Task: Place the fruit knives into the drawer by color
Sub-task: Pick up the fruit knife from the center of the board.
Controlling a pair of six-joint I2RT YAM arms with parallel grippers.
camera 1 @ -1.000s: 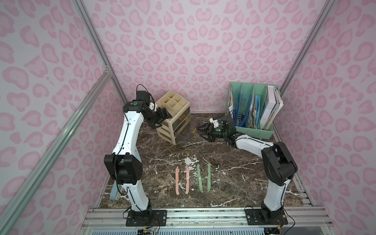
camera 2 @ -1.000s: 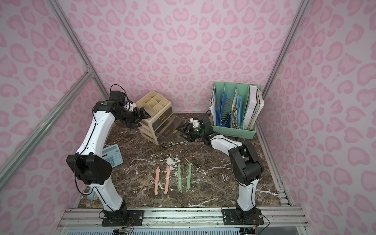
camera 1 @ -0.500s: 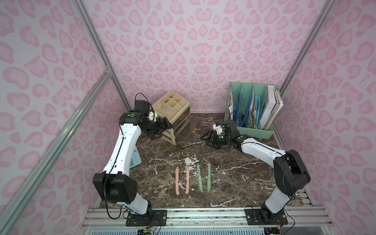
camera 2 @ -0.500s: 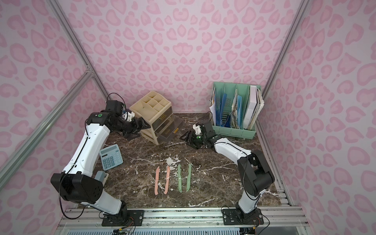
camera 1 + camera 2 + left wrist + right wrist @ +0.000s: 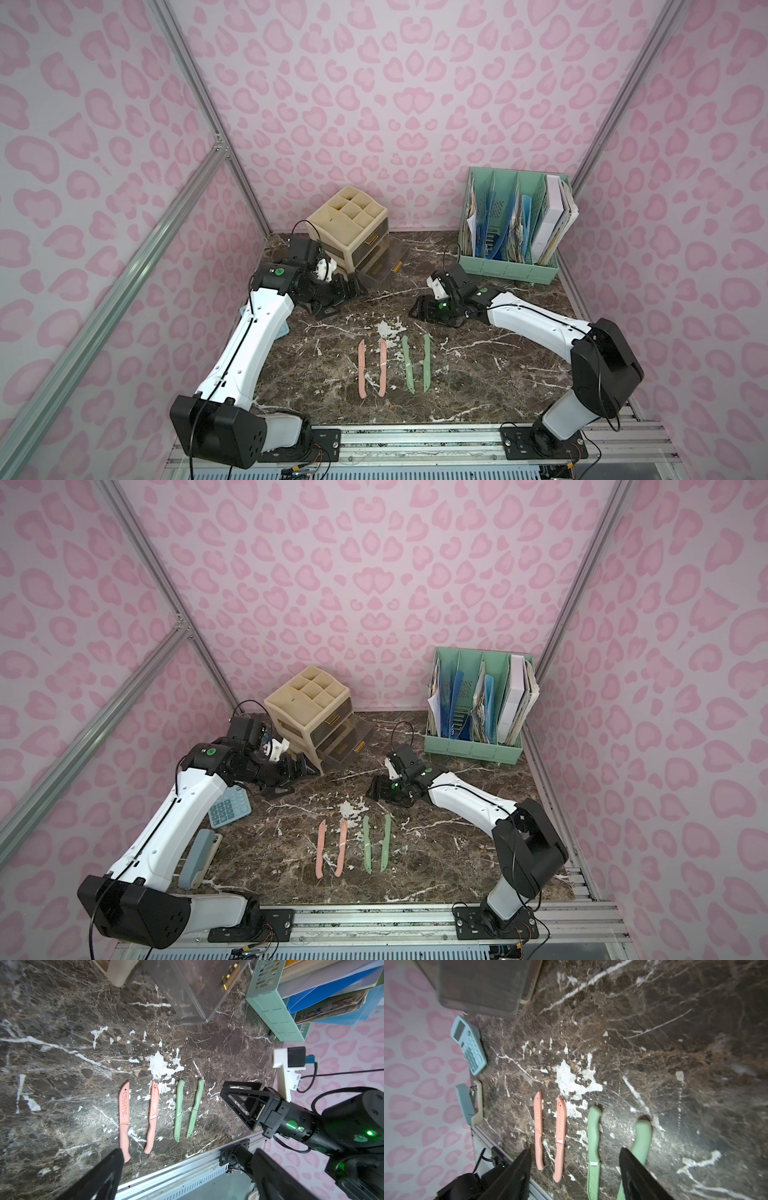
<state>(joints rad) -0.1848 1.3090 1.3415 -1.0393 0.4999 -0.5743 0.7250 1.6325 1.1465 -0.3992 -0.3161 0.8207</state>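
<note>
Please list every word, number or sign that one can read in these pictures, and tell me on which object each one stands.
"CERAMIC": raised letters along the blade of the outer pink knife, seen in the left wrist view.
Lettering on the second pink knife: too blurred to read.
Marks on the blades of the green knives: unreadable.
Keys and display of the calculator: too small to read.
Papers in the file rack: print too blurred.
</note>
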